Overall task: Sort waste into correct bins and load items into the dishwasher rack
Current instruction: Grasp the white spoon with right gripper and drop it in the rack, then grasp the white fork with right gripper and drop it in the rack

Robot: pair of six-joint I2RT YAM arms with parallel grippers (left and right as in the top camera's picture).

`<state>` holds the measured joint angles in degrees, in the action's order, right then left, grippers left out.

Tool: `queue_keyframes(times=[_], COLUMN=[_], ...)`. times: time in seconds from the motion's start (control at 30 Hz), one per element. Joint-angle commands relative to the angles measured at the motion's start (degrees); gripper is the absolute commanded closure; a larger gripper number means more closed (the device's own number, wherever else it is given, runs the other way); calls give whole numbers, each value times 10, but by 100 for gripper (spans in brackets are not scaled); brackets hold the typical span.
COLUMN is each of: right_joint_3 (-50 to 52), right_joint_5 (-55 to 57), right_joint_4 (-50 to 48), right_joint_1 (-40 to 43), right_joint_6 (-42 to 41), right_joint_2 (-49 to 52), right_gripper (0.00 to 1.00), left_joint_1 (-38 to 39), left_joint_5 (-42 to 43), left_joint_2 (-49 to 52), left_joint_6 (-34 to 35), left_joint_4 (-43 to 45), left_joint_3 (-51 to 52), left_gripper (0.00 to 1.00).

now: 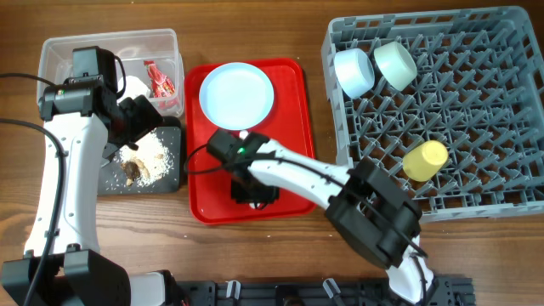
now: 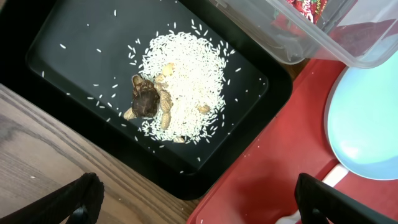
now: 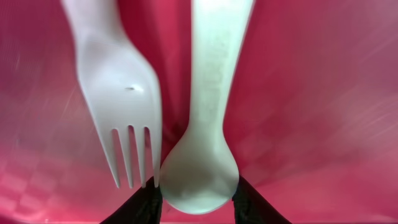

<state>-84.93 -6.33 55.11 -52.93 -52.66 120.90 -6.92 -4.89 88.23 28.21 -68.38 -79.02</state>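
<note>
My right gripper (image 1: 253, 194) is down on the red serving tray (image 1: 289, 127). In the right wrist view its fingers (image 3: 199, 200) close on both sides of the bowl of the white spoon (image 3: 211, 93). The white fork (image 3: 115, 87) lies just left of the spoon. My left gripper (image 1: 146, 115) hangs wide open and empty (image 2: 202, 205) over the far part of the black tray (image 2: 74, 50), which holds rice and brown food scraps (image 2: 168, 93). The clear tub (image 1: 59, 55) holds the red wrapper (image 1: 160, 78). The light-blue plate (image 1: 236, 93) sits on the red tray.
The grey dishwasher rack (image 1: 476, 102) at the right holds a light-blue bowl (image 1: 354, 70), a pale-green bowl (image 1: 395, 64) and a yellow cup (image 1: 424, 160). The tub stands behind the black tray (image 1: 170, 170), left of the red tray. Bare wood (image 2: 50, 143) borders the black tray.
</note>
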Motion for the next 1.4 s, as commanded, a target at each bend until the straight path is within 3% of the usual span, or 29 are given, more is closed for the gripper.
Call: queue_keyframes(times=[0.0,0.13,0.27,0.37,0.47,0.63,0.67,0.73,0.83,0.97,1.1,1.37], right_joint_3=[2,2,2,2,5,75,93,104,104,35,9,10], right_joint_5=[26,94,147,150,149,136,92,89,123,114,-80,-54], right_joint_4=[7,62,119,135,168,162,142,116,116,102,-32,-130], right_joint_1=[37,68,107,184,273,327,328,328,328,325,290,129], right_joint_6=[37,67,145,245,334,370,416,429,398,392,419,402], right_joint_2=[12,-49,-156,-249,-256,-256,-256,-256,-256,-281,-286,-100], right_gripper=[68,68,68,68,68,68,67,56,27,26,31,27], left_joint_1=[-3,-3,-3,-3,-3,-3,-3,-3,-3,-3,-3,-3], left_joint_5=[-10,-10,-10,-10,-10,-10,-10,-10,-10,-10,-10,-10], left_joint_2=[-3,-3,-3,-3,-3,-3,-3,-3,-3,-3,-3,-3], left_joint_6=[6,6,6,6,6,6,6,6,6,6,6,6], left_joint_4=[0,0,2,4,4,4,6,7,6,7,7,7], left_joint_3=[0,0,0,0,0,0,0,0,0,0,0,0], left_gripper=[0,0,0,0,0,0,0,0,0,0,0,0])
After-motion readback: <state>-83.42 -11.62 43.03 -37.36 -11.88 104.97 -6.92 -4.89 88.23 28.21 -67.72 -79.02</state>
